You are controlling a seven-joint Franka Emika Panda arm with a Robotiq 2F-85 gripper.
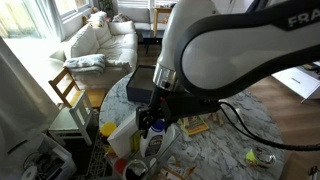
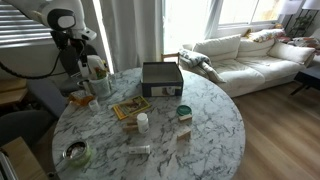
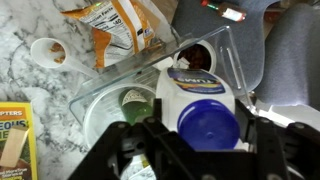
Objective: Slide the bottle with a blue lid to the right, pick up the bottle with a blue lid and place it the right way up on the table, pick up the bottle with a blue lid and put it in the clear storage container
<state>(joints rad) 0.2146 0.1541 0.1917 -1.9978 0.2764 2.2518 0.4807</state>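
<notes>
Gripper, wrist view: fingers flank the bottle with a blue lid, which is lid-up above the clear storage container. Clamped or released: cannot tell.

In an exterior view the gripper is low among clutter, and the bottle is visible at the gripper.

In an exterior view the gripper is just above the container.

Judgement: last step, near its end. Retreat remains, and release if not yet done.

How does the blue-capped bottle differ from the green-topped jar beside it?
The bottle with a blue lid has a blue cap; the green-topped jar a green one. The bottle's cap looks larger and nearer the wrist camera than the jar's. The bottle sits right at the end effector; the jar is off to one side. The jar stands top-up within the clear storage container; the bottle is above it.
</notes>
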